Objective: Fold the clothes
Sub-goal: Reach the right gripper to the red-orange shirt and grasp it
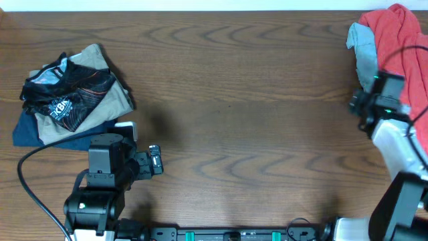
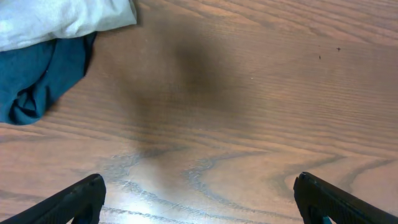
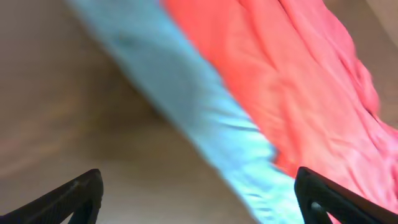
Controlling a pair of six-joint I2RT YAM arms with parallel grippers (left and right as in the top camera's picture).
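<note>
Since the overhead cam is the only one that takes in the whole table, start there. The coral-red T-shirt is bunched up in the far right corner, with the grey-blue shirt crumpled against its left side. The right arm sits right beside that heap.

Over on the left there's a separate stack: a black printed garment on top, a tan garment under it and a navy garment at the bottom. The left arm is parked just in front of that stack.

The wrist cams give you what the overhead can't, which is the fingers. On the left wrist view the left gripper is spread wide with nothing between the tips, hanging over bare wood. Only a corner of the navy piece and a pale fold show at the top left.

The right wrist view is pretty blurry, but the right gripper is spread wide too and isn't holding anything. The red and grey-blue fabric crosses the upper right of the frame. Can't tell whether it's touching the cloth.

The table is dark brown woodgrain with a bit of glare near the front edge. All you get of the room is a pale strip past the far edge.
</note>
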